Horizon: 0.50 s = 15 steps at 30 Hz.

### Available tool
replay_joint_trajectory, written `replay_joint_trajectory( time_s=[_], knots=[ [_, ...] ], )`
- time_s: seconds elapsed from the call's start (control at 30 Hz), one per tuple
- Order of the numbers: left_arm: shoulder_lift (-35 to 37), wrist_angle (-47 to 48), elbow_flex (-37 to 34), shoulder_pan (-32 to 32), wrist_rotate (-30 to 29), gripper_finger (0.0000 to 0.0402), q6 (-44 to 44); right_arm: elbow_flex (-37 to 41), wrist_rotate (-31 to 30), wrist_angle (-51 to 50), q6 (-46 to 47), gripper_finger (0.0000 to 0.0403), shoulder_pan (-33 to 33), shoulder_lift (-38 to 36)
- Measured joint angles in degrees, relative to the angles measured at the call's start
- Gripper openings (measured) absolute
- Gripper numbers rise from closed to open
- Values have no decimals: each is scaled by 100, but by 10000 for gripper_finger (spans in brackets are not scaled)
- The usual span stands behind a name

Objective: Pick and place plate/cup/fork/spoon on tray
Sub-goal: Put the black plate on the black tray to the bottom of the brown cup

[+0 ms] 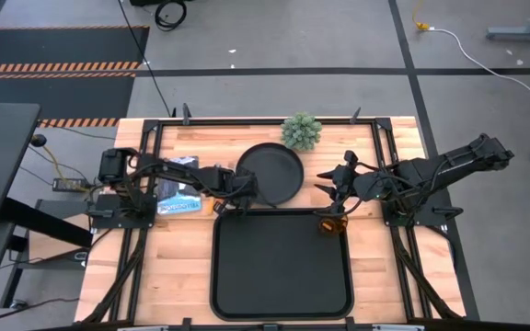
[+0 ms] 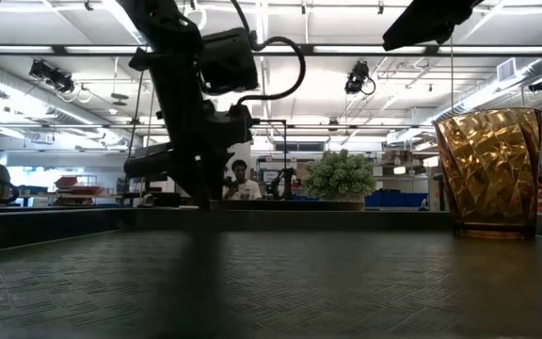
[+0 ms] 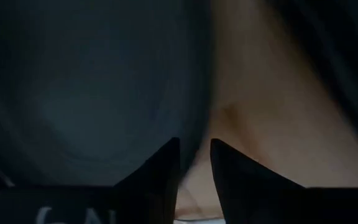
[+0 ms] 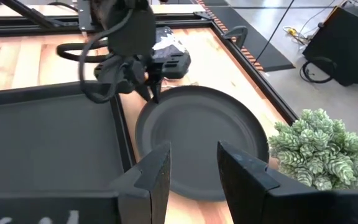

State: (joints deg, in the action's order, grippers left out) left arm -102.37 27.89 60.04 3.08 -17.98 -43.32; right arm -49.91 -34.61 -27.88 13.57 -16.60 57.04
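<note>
Left gripper (image 1: 244, 204) is working the plate (image 1: 271, 171) step right now, fingers pinching down on its rim at the edge nearest the tray (image 1: 282, 303). Cup (image 1: 331, 224) is already sitting in the tray's corner. Right gripper (image 1: 328, 181) is hovering spread apart on the plate's far side. I'm guessing next it needs a lift and a carry toward the tray.

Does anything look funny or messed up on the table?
Not much. The cup stands upright in the tray's corner, not spilled. The plate isn't on the tray yet; the left tool is at its rim. The right tool hovers nearby, open.
</note>
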Motion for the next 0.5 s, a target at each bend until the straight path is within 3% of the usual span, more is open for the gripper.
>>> replay_joint_trajectory(
  time_s=[0.33,0.5],
  knots=[
    [-50,-34,3,22,-5,19,-237,0,16,41,-18,137,60,2],
    [-48,-9,-1,24,-6,12,-344,0,19,46,12,137,63,2]
  ],
)
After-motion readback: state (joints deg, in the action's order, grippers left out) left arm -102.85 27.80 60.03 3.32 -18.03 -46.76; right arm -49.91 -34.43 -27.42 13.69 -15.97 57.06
